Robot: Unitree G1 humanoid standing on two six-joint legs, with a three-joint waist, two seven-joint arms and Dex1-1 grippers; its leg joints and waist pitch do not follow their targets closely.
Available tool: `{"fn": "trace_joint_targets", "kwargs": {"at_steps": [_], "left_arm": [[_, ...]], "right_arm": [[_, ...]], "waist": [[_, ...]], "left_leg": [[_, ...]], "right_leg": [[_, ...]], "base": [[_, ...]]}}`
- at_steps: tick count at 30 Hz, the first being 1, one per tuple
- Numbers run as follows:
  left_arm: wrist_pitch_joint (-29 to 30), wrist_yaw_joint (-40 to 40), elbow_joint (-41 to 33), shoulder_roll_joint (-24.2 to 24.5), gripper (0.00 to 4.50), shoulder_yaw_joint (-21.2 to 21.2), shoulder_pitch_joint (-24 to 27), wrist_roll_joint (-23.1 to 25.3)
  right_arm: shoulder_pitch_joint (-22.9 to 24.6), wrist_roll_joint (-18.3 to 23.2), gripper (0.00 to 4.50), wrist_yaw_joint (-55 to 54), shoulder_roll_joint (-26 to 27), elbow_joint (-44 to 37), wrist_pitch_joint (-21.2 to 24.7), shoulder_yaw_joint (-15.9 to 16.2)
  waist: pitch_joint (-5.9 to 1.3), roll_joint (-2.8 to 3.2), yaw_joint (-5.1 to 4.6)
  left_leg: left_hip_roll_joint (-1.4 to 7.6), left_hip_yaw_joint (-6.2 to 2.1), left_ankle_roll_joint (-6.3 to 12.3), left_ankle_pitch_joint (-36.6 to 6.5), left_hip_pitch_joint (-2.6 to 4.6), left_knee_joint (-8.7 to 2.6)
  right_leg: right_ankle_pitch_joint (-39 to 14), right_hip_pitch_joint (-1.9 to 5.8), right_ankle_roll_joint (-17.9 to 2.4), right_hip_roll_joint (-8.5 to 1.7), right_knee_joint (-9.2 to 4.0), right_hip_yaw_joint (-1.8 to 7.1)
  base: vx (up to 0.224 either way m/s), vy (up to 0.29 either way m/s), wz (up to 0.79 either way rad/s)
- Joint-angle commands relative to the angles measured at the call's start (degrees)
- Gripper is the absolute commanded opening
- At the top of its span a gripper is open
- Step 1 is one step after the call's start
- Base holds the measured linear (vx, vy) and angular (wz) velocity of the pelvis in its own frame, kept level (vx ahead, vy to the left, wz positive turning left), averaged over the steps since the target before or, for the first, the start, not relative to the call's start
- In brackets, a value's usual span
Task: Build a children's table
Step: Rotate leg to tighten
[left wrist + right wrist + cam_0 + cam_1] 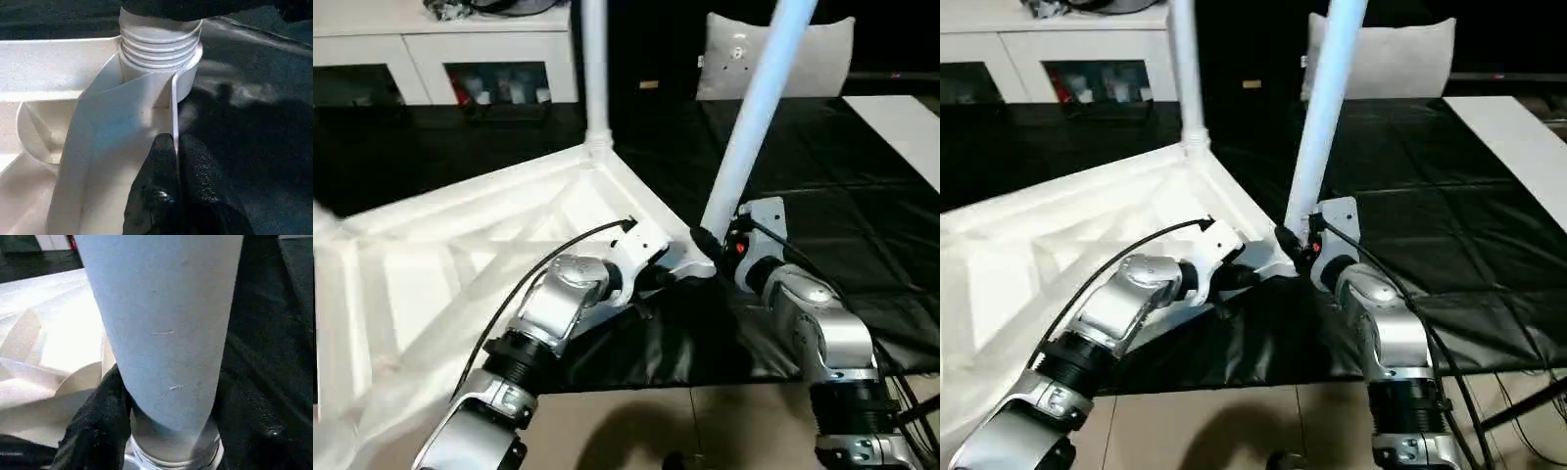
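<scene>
The white table top (460,255) lies underside up on the black work table (822,186), its ribs showing. One white leg (594,69) stands upright in the far corner socket. A second leg (759,108) leans in the near right corner socket (188,73), its ribbed foot (159,46) sitting in the socket. My right gripper (710,245) is shut on this leg just above the socket, with a black finger (98,421) pressed against each side. My left gripper (651,279) is shut on the thin rim of the table top (173,122) beside that corner.
A white cabinet (440,49) and a grey cushion (803,59) stand at the back. A white board (901,127) lies at the far right of the work table. The work table's front edge runs just under my forearms, with floor (705,431) below.
</scene>
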Motion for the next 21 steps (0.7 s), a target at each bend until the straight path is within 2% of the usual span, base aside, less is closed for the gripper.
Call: {"fn": "trace_joint_targets", "kwargs": {"at_steps": [1,5,12,13,14,16,18,21], "left_arm": [[-1.45,1.17,-0.66,-0.12,0.0,0.09,-2.38,0.67],[-1.71,-0.24,-1.23,1.29,0.0,-0.6,-1.82,0.7],[-4.88,-6.15,-1.34,5.36,0.0,-2.19,-1.23,0.22],[-6.25,-8.96,-1.41,6.88,0.0,-3.14,-0.99,0.13],[-6.6,-10.13,-1.42,7.47,0.0,-3.48,-0.93,0.05],[-8.37,-14.67,-1.42,9.59,0.0,-4.82,-0.7,-0.38],[-8.98,-16.28,-1.41,10.34,0.0,-5.32,-0.66,-0.53],[-10.97,-20.38,-1.45,12.17,0.0,-6.65,-0.6,-0.88]], "right_arm": [[0.68,2.83,2.94,3.17,3.16,0.55,0.92,4.4],[1.06,3.16,3.29,4.1,2.09,-0.38,0.38,3.99],[2.36,3.58,3.91,11.9,-4.06,-1.45,-2.45,3.19],[3.1,3.84,3.91,15.85,-7.02,-2.16,-3.08,3.81],[3.34,3.99,4.12,17.38,-8.19,-2.41,-3.31,4.03],[4.16,5.13,4.28,24.37,-12.85,-3.58,-4.39,5.02],[4.43,5.44,4.46,27.21,-14.73,-3.88,-4.78,5.49],[4.42,5.87,4.46,32.08,-17.98,-3.8,-5.65,6.22]], "waist": [[-3.6,-0.49,0.68],[-3.66,-0.27,0.97],[-3.6,-0.1,1.46],[-3.66,-0.13,1.64],[-3.65,0.02,1.85],[-3.74,-0.08,2.29],[-3.67,-0.16,2.6],[-3.72,-0.14,3.05]], "left_leg": [[1.31,-0.04,6.88,-3.43,-1.43,-3.59],[1.67,-0.12,7.68,-1.41,-1.38,-3.59],[1.75,-0.04,7.57,-2.43,-1.23,-3.65],[1.78,0.01,7.63,-2.24,-1.18,-3.56],[1.87,-0.05,7.72,-2.18,-1.1,-3.59],[1.92,0.01,8.35,-2.39,-1.06,-3.53],[1.97,0.11,8.5,-2.25,-1.05,-3.53],[2.08,0.09,8.36,-1.92,-0.98,-3.53]], "right_leg": [[-20.97,4.04,-3.93,-3.79,-4.02,3.34],[-17.37,4.16,-5.79,-3.87,-3.35,3.62],[-17.29,4.29,-6.43,-3.96,-3.24,3.77],[-17.06,4.31,-6.35,-3.93,-3.2,3.86],[-16.93,4.29,-6.37,-3.95,-3.17,3.85],[-16.33,4.31,-6.7,-3.91,-2.99,3.88],[-16.24,4.28,-6.77,-3.94,-2.99,4.01],[-16.34,4.21,-7.26,-4.0,-2.89,3.98]], "base": [[0.0,0.0,0.0],[0.0,0.0,0.0],[0.0,0.0,0.0],[0.0,0.0,0.0],[0.0,0.0,0.0],[0.0,0.0,0.0],[0.0,0.0,0.0],[0.0,0.0,0.0]]}}
